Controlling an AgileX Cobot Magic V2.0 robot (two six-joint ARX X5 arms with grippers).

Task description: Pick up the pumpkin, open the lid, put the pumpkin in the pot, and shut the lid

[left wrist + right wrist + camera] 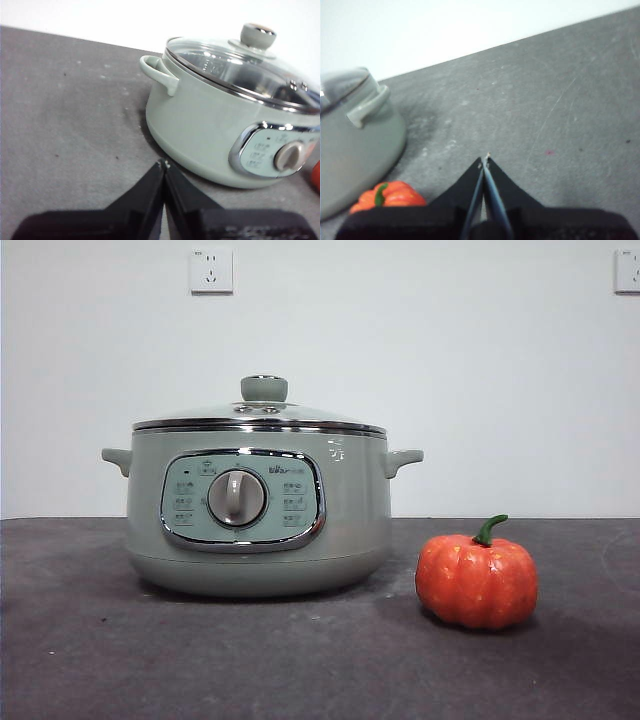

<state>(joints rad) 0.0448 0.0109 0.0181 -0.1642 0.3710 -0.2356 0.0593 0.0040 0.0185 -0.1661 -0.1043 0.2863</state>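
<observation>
The sage-green pot stands on the dark table, its glass lid with the green knob seated on it. The orange pumpkin with a green stem sits on the table beside the pot. In the left wrist view my left gripper is shut and empty, above the table short of the pot and lid. In the right wrist view my right gripper is shut and empty above bare table, with the pumpkin and pot off to one side. Neither arm shows in the front view.
A white wall with two sockets rises behind the dark grey table. The pot's side handles stick out on both sides.
</observation>
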